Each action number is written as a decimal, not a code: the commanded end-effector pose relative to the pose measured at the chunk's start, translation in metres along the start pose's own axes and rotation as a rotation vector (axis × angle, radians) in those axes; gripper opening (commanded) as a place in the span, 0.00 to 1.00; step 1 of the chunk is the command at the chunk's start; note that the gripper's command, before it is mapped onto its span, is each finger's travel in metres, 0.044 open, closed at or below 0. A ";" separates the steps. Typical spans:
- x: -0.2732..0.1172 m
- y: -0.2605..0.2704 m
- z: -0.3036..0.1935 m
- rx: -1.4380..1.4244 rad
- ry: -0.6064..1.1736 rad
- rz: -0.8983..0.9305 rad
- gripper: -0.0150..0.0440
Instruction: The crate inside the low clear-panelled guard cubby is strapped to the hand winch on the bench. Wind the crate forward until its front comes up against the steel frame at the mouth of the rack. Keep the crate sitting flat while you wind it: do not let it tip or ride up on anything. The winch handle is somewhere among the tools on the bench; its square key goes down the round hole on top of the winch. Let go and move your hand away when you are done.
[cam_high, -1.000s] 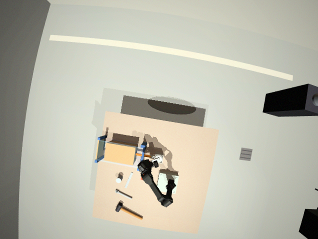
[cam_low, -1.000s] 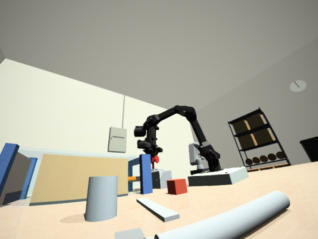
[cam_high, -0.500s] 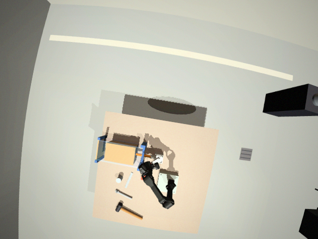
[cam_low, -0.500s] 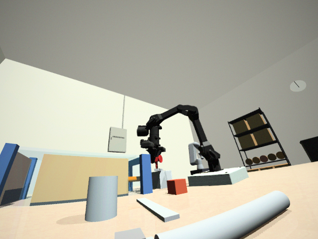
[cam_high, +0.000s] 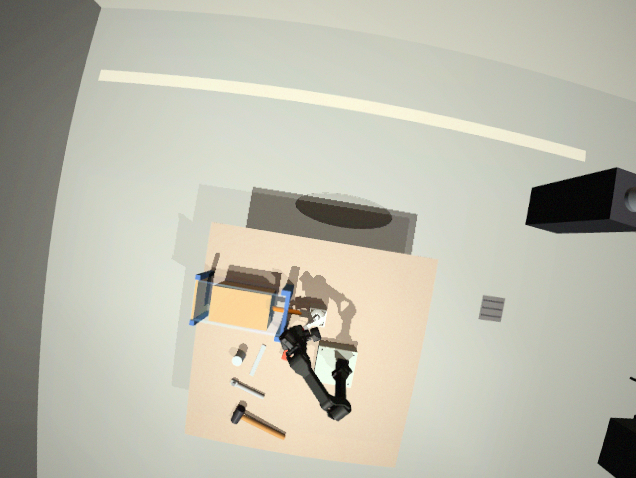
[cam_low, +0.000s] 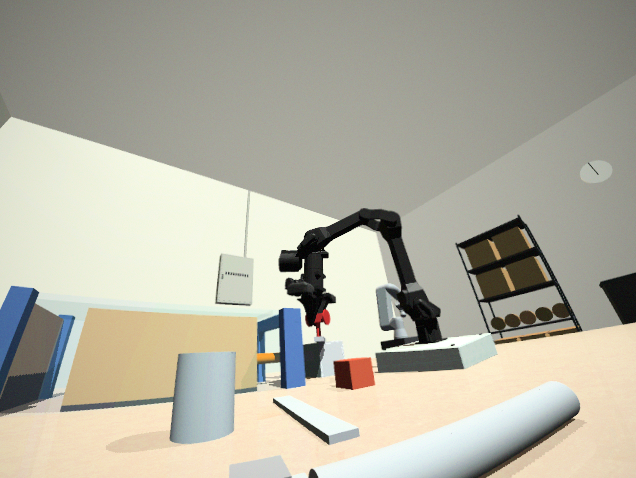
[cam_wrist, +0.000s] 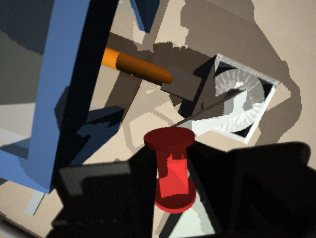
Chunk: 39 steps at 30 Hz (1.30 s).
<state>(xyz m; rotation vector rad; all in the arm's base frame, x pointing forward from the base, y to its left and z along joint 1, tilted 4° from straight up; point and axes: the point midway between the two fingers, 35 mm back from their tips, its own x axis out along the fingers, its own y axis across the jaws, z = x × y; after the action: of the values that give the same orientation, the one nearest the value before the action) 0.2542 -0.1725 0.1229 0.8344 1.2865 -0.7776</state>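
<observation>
A: Where's the crate?
B: Near the desk's (cam_high: 383, 313) (cam_low: 586, 359) (cam_wrist: 285, 30) left edge in the top view, inside the guard, with its front towards the right edge. The strap (cam_high: 287, 310) (cam_low: 266, 357) (cam_wrist: 140, 69) runs from it to the winch (cam_high: 317, 322) (cam_low: 331, 357) (cam_wrist: 201, 95), nearer the middle of the desk.
A: And the fingers?
B: The gripper (cam_high: 303, 334) (cam_low: 317, 321) (cam_wrist: 167, 141) is closed around the red grip (cam_low: 323, 317) (cam_wrist: 173, 175) of the winch handle. The key looks seated, so I judge the step is winding.
A: How would you turn it?
B: In a smooth, level circle centred on the winch, letting the grip roll between the fingers. Lifting could pull the key out, and the blue frame (cam_high: 285, 313) (cam_low: 291, 349) (cam_wrist: 52, 90) is close enough to knock. Slow down as the crate (cam_high: 239, 306) (cam_low: 164, 349) nears it, and stop at contact.
A: Does one picture cover all that?
B: No. From the top there's a gap between crate and frame, but the arm hides the grip. The exterior view shows the crate's lower edge, which looks flat on the desk. Only the wrist view shows the crank (cam_wrist: 212, 120) reaching clearly from grip to winch, though the square key itself is hidden.
</observation>
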 end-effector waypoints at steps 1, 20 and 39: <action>0.012 -0.006 -0.022 0.001 0.077 -0.016 0.25; 0.011 -0.019 -0.039 0.001 0.078 -0.017 0.25; 0.009 -0.036 -0.053 0.001 0.080 -0.018 0.25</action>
<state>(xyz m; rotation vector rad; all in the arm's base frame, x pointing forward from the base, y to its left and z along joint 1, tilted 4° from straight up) 0.2145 -0.1552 0.1198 0.8415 1.2883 -0.7673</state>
